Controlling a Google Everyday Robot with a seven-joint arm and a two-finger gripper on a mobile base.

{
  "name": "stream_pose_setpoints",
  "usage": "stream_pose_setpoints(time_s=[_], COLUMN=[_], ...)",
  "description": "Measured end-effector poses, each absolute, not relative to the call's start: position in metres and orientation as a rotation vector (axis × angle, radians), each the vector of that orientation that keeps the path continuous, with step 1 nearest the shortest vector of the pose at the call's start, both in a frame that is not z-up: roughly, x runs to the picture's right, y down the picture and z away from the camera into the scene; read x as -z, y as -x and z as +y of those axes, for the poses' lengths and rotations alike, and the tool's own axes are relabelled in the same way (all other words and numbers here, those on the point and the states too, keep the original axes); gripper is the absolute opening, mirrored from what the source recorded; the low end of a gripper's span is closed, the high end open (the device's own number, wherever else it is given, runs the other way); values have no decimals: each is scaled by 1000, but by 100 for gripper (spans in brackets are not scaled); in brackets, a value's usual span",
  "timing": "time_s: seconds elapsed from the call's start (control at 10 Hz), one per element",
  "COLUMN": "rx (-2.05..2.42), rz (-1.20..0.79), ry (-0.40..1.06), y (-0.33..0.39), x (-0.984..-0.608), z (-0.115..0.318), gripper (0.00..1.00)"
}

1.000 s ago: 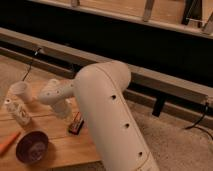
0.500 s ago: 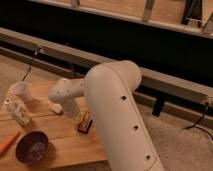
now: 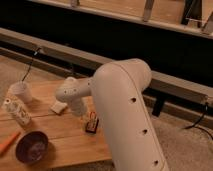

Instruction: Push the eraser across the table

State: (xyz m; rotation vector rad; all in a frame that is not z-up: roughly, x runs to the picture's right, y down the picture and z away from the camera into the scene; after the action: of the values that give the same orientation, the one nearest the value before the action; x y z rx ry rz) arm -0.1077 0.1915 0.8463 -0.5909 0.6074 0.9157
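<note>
The eraser [image 3: 92,122], a small black block with a reddish strip, lies on the light wooden table [image 3: 65,136] near its right edge. My big white arm reaches in from the lower right. Its wrist ends over the table, and the gripper [image 3: 81,113] sits low, just left of the eraser and close against it. The arm hides most of the gripper.
A pale cream block [image 3: 59,107] lies left of the gripper. A white cup [image 3: 21,91] and a standing white bottle [image 3: 16,111] are at the far left. A purple bowl [image 3: 32,146] and an orange stick [image 3: 7,142] sit at the front left. The floor lies beyond the table's right edge.
The eraser has slid right across the table, with the gripper following behind it. The arm swung right, uncovering the cream block.
</note>
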Motion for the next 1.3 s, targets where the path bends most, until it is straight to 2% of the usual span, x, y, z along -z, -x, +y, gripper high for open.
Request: stream_pose_setpoints(time_s=[0.5,0.9,1.3], rx=[-909,-897,-900], rz=[633,524,464], ry=[586,572,587], y=[100,150,171], x=[-839,-825,-817], z=[202,179,175], gripper=[0,0,0])
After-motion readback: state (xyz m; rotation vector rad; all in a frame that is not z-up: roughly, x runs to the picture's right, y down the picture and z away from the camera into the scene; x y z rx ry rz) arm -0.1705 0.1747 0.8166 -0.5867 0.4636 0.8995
